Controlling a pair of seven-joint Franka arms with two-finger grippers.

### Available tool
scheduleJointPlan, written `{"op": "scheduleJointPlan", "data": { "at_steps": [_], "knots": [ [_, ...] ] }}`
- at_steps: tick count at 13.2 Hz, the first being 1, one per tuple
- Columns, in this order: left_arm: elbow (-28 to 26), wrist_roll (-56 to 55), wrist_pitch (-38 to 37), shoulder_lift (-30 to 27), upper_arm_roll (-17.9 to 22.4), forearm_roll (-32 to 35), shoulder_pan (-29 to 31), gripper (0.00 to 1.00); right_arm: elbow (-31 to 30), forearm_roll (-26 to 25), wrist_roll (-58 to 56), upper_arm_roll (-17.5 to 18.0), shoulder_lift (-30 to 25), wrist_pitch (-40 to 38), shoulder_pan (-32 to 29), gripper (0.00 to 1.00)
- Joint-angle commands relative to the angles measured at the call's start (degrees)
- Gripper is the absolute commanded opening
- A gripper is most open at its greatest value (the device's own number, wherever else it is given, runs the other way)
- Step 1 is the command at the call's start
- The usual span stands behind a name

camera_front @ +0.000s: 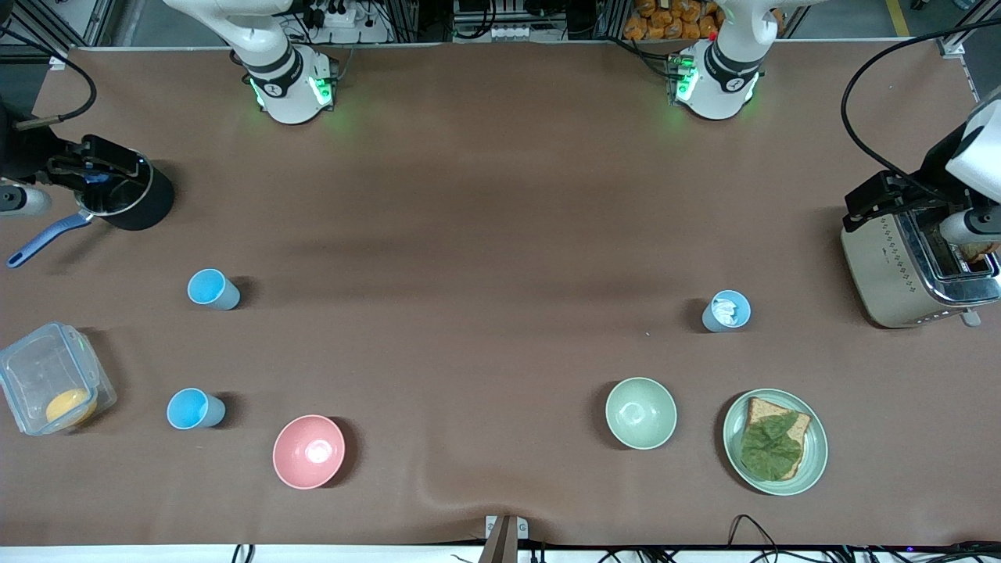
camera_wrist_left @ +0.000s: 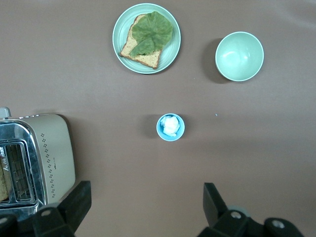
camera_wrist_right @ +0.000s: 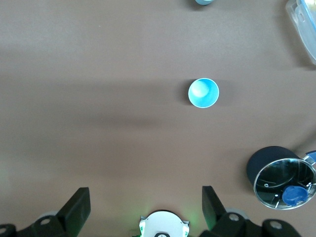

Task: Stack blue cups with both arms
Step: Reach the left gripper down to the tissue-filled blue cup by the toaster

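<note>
Three blue cups stand upright and apart on the brown table. Two are toward the right arm's end: one point(camera_front: 213, 289), which also shows in the right wrist view point(camera_wrist_right: 203, 92), and one nearer the front camera point(camera_front: 194, 409). The third cup point(camera_front: 726, 311) is toward the left arm's end and has something white inside; it also shows in the left wrist view point(camera_wrist_left: 170, 127). My left gripper point(camera_wrist_left: 146, 187) is open and empty, high over bare table beside that cup. My right gripper point(camera_wrist_right: 145, 190) is open and empty, high over bare table near its own base point(camera_wrist_right: 163, 224).
A pink bowl point(camera_front: 309, 451), a pale green bowl point(camera_front: 640, 412) and a plate with toast and lettuce point(camera_front: 774, 442) lie toward the front camera. A toaster point(camera_front: 919, 266) stands at the left arm's end. A black pot point(camera_front: 129, 195) and a clear container point(camera_front: 51, 387) stand at the right arm's end.
</note>
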Motion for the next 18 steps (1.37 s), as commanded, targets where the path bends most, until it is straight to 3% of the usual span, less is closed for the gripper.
{"op": "scheduleJointPlan", "data": {
  "at_steps": [1, 4, 6, 11, 18],
  "knots": [
    [-0.93, 1.34, -0.48, -1.11, 0.76, -1.64, -0.63, 1.0, -0.42, -0.65, 0.33, -1.88, -0.67, 0.55, 0.9, 1.0],
    [-0.84, 2.04, -0.13, 0.99, 0.49, -1.72, -0.02, 1.0, -0.69, -1.71, -0.29, -1.97, -0.67, 1.35, 0.89, 1.0],
    [-3.72, 2.13, 2.14, 2.49, 0.14, -1.73, -0.45, 1.0, -0.69, -1.71, -0.64, -1.89, -0.67, 1.35, 0.11, 1.0],
    [-28.31, 2.31, 23.57, -1.98, -0.65, -1.2, 0.07, 1.0, -0.69, -1.71, -0.99, -1.89, -0.67, 0.04, 0.1, 1.0],
    [-45.91, 1.6, 43.26, 0.73, -0.48, -0.94, 0.07, 1.0, -0.95, -1.71, -1.08, -1.89, 0.12, -2.69, -3.67, 1.0]
  ]
}}
